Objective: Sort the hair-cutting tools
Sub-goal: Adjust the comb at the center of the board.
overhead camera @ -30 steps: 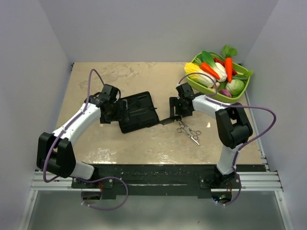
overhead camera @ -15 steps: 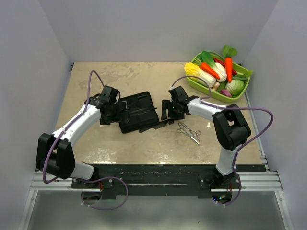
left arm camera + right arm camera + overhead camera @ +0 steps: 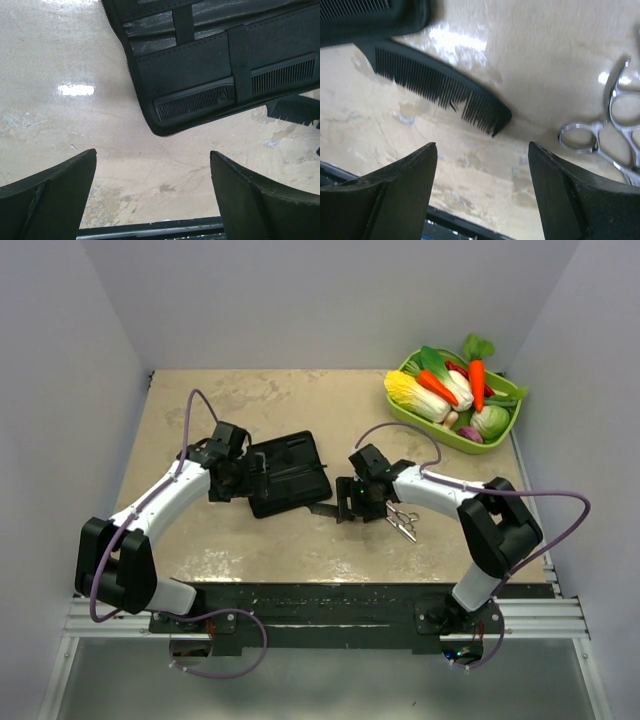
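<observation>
The right gripper [image 3: 481,145] is hovering low over the table [image 3: 545,60] just off the near-right corner of the case [image 3: 288,472], with its fingers spread wide and holding nothing. Directly ahead of the finger gap, the loose comb [image 3: 440,87] is lying flat. Its long axis is running diagonally across the gap, one end just beside the case corner and the other pointing away from the case toward the scissors [image 3: 610,135]. Its teeth are facing the gripper. The scissors are resting farther out from the case on the same side, beyond the right-hand finger. They are probably two pairs overlapped, but the wrist view is cropping them. Inside the open case, the stowed comb [image 3: 235,85] is sitting under a strap along the case's near edge. The left gripper [image 3: 153,152] is waiting at the opposite, left edge of the case, also spread and empty. The right arm is therefore the nearer one to the loose comb, and a grasp is likely requiring a wrist turn so that the fingers close across the spine.
</observation>
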Available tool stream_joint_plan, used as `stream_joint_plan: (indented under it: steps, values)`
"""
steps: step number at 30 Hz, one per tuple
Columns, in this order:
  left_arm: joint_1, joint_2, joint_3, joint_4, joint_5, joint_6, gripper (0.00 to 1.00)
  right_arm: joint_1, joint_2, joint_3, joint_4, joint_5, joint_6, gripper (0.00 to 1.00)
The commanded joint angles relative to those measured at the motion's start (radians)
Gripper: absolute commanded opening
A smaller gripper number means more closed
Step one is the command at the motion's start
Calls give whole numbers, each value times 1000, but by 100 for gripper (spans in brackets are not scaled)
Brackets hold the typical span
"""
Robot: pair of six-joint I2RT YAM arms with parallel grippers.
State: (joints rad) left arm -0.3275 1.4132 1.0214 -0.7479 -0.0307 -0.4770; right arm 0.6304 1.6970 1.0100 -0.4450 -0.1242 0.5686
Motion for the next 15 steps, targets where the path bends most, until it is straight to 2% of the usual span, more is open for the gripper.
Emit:
stream_joint_plan:
  steps: [1,8,15]
  values:
    - [10,-22,-1,28,8,20,99,15,-83,22,-67,14,17,76]
    - [10,-13,14,24,14,20,99,15,-11,163,-60,98,-124,78]
    - [10,-31,28,-1,3,20,99,14,99,191,41,26,-288,78]
